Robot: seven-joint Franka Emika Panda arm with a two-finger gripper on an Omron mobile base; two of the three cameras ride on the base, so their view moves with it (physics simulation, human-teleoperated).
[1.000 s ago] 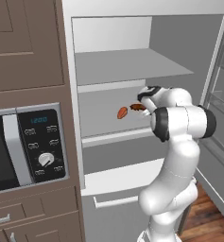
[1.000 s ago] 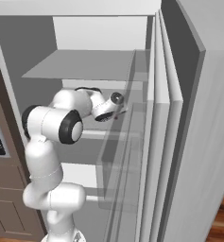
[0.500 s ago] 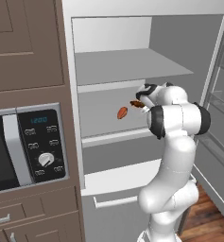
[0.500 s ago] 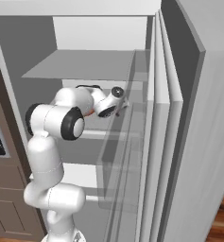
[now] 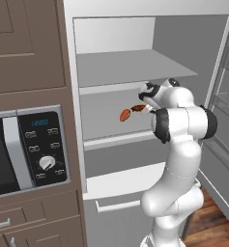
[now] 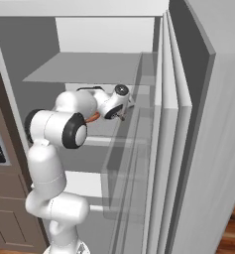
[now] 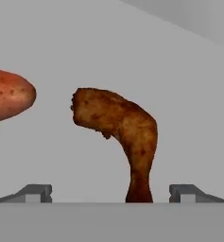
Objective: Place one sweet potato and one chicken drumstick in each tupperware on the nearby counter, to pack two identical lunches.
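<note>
Inside the fridge, the left base view shows the orange sweet potato [image 5: 125, 115] and chicken drumstick [image 5: 138, 108] on the middle shelf [image 5: 117, 139], beside a microwave [image 5: 29, 150]. From the right base view the arm partly hides the food. Closer than a second ago, the hand [image 7: 111, 194] gapes wide around the bumpy brown drumstick's bone end.

White arm reaches forward, claw [image 7: 111, 194] spread wide.
</note>
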